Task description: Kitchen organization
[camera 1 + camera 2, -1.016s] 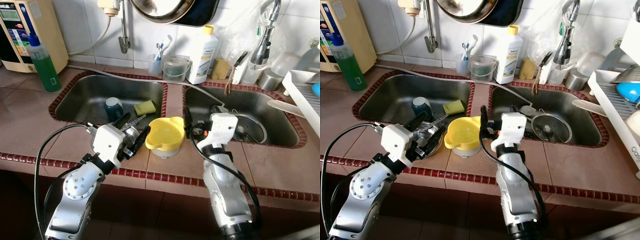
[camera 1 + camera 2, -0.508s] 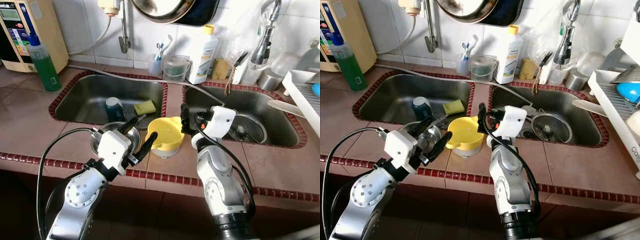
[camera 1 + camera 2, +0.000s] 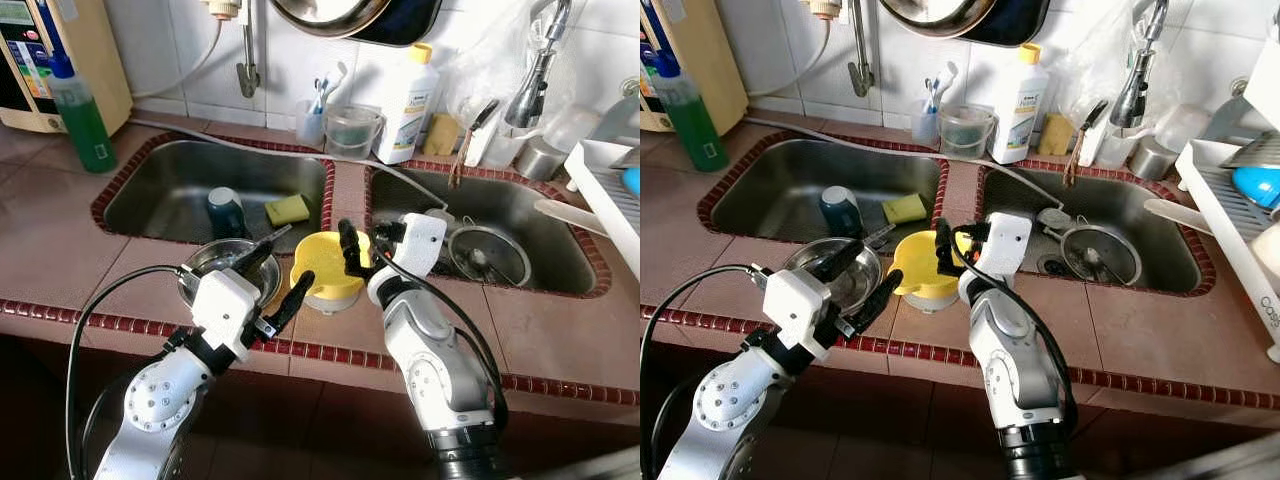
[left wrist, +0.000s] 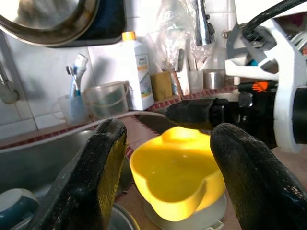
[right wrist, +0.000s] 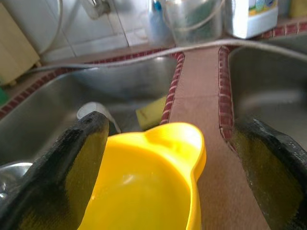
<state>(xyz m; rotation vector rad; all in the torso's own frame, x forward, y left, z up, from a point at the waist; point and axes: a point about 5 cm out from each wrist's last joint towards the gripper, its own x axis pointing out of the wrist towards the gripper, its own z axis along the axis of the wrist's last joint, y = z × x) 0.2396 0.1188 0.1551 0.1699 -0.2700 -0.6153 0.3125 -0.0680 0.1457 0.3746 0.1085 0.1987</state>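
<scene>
Left eye view: yellow bowl [image 3: 329, 267] sits on counter strip between two sinks, near front edge, steel bowl [image 3: 222, 271] just beside it toward left sink. We judge risk: right gripper [image 3: 356, 247] closing off-centre could tip bowl into sink or knock it against steel bowl; thin rim may slip from black fingers. Right gripper spread wide at bowl's right side, pointing nearly level. Left gripper [image 3: 272, 282] also wide, empty, angled toward bowl's near side.

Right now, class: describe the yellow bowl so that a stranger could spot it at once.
Find the tiled strip between the two steel sinks. At its front stands the yellow bowl, between both open grippers, beside a steel bowl. Nothing near it is as bright, and its rim is wavy.
</scene>
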